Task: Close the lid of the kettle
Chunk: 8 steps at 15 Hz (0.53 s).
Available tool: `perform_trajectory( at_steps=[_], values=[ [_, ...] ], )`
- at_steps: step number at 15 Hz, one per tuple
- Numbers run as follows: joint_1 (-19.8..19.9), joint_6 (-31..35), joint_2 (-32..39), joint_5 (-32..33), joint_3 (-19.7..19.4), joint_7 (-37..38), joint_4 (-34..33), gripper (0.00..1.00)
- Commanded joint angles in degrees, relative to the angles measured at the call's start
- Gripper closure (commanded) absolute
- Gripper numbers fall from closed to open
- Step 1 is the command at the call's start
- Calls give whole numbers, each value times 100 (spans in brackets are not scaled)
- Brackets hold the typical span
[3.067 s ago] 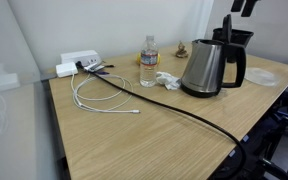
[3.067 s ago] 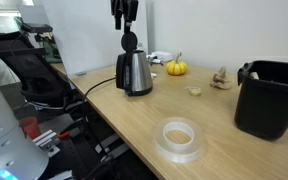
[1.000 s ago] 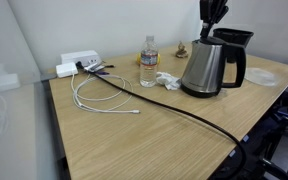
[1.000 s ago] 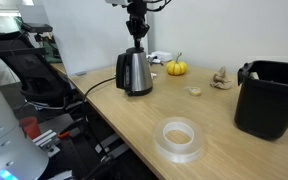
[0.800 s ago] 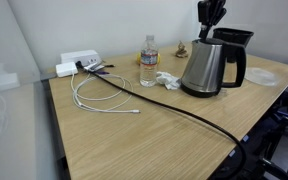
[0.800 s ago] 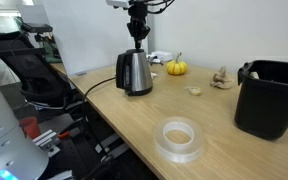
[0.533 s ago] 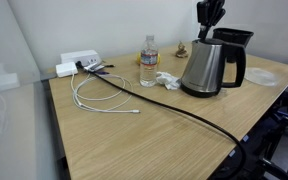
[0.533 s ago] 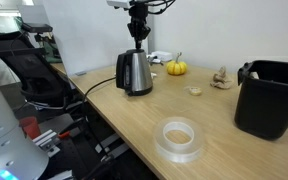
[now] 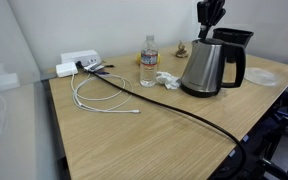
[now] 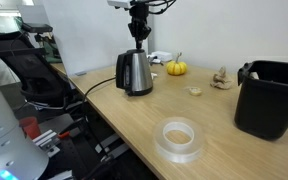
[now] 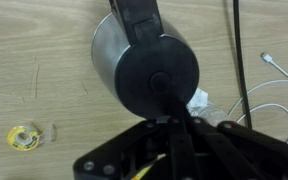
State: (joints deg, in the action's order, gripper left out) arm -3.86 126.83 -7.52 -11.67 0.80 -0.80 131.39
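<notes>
Wood-grain table (image 9: 134, 145) by a white wall, w/ a steel kettle (image 9: 209, 68) stood near the back edge as the tallest item on it. Its black lid (image 9: 234, 35) is seen lying roughly flat across the top rim in an exterior view; whether it is fully latched can't be told. The gripper (image 9: 207, 28) is held directly above the kettle, on the side away from the handle, pointed down.

In the wrist view the lid (image 11: 159, 75) is shown as a full black disc w/ a round hub at centre. The kettle's steel body (image 11: 104, 55) is visible to the left of it, and the black handle (image 11: 134, 15) at the top of the frame. The fingers (image 11: 174, 145) are pressed together w/ nothing held betw. them, tips at the disc's near edge. Contact can't be confirmed.

A water bottle (image 9: 148, 62) is stood near the kettle, apart from it, w/ a crumpled tissue (image 9: 166, 80) betw. the two. A black cord (image 9: 184, 112) is run from the kettle area to the table's front edge. A white cable (image 9: 99, 95) is looped beside a white power strip (image 9: 79, 62) at the back corner.

In an exterior view, a small pumpkin (image 10: 175, 68) is placed near the kettle (image 10: 135, 73). A tape roll (image 10: 179, 137) is laid well apart toward the front, and a black bin (image 10: 274, 97) is set at the far end.
</notes>
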Motion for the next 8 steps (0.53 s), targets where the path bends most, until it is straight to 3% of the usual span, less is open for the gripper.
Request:
perform_trajectory(
  at_steps=[1, 8],
  values=[
    [70, 72, -116, 0, -4, -96, 68, 100],
    [83, 157, -467, -4, -38, -45, 128, 100]
  ],
)
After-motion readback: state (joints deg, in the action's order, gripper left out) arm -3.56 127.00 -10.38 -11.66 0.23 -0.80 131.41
